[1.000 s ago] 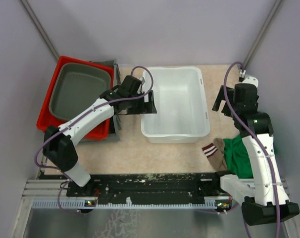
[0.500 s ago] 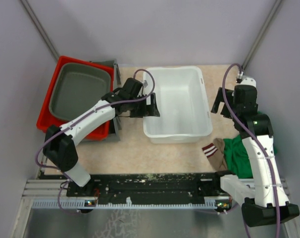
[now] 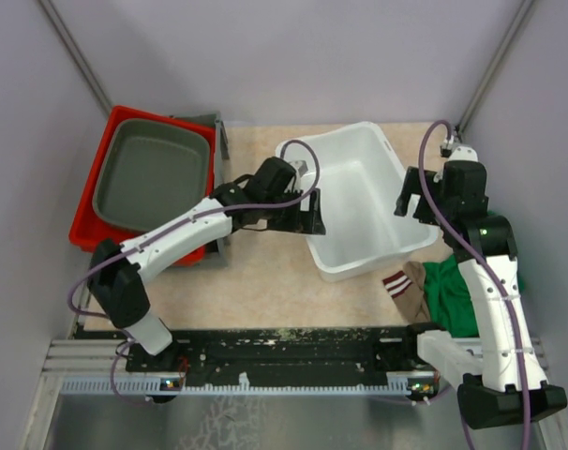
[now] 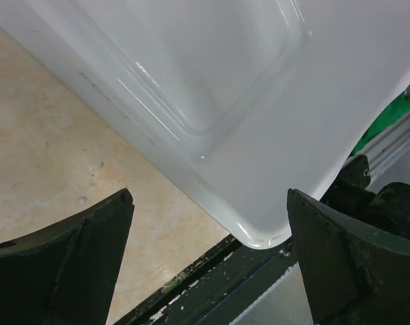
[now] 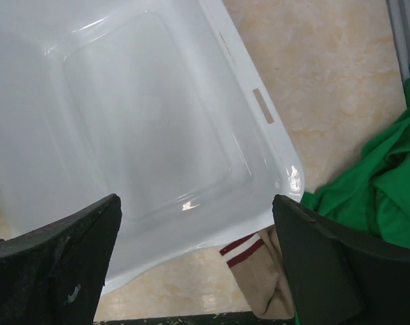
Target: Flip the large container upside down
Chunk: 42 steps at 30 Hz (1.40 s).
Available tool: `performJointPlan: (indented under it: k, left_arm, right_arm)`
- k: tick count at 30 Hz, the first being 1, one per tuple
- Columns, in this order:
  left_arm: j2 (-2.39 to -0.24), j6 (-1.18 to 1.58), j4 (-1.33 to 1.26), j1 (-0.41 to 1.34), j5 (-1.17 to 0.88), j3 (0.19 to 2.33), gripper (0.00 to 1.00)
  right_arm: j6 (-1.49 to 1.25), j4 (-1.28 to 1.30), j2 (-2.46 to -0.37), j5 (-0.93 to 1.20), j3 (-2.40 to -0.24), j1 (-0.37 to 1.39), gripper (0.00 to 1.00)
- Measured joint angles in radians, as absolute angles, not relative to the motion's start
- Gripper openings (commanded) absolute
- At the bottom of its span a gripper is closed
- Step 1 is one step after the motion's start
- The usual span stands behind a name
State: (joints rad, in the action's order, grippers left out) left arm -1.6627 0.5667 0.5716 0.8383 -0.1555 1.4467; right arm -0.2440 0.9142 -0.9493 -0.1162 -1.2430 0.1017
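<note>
At the far left we see a red tray [image 3: 85, 221] with a grey tub [image 3: 151, 173] nested in it. Next, the left pincer [image 3: 310, 214] sits at the left wall of the large white container [image 3: 359, 202], its jaws spread wide and gripping nothing. The container lies mid-surface [image 3: 256, 277], skewed but flat, with its opening facing up, not yet inverted. The right pincer [image 3: 412, 208] hovers over the container's right rim, its jaws also wide and holding nothing. Near the container's front right corner lie a striped sock [image 3: 404, 284] and, just beside it, a green cloth [image 3: 457, 295].
</note>
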Motion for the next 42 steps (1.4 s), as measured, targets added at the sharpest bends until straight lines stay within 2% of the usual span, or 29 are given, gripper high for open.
performJointPlan:
  k: [9, 18, 25, 30, 34, 38, 42]
  left_arm:
    - [-1.476, 0.551, 0.607, 0.742, -0.075, 1.428, 1.00]
    - [-1.381, 0.537, 0.662, 0.548, -0.054, 1.427, 1.00]
    - [-1.353, 0.521, 0.722, 0.518, -0.018, 1.428, 1.00]
    - [-1.325, 0.514, 0.749, 0.508, 0.028, 1.428, 1.00]
    - [-1.277, 0.511, 0.747, 0.508, 0.060, 1.426, 1.00]
    - [-1.195, 0.514, 0.717, 0.508, 0.089, 1.378, 1.00]
    - [-1.138, 0.525, 0.703, 0.508, 0.117, 1.334, 1.00]
  right_arm:
    - [-0.250, 0.901, -0.967, -0.008, -1.217, 0.125, 0.94]
    - [-0.355, 0.853, -1.049, -0.027, -1.172, 0.450, 0.94]
    - [-0.425, 0.834, -1.159, -0.143, -1.190, 0.681, 0.94]
    - [-0.474, 0.818, -1.252, -0.270, -1.225, 0.788, 0.95]
    - [-0.473, 0.782, -1.275, -0.295, -1.226, 0.815, 0.95]
    - [-0.462, 0.762, -1.333, -0.316, -1.226, 0.842, 0.88]
    - [-0.454, 0.746, -1.399, -0.337, -1.226, 0.894, 0.72]
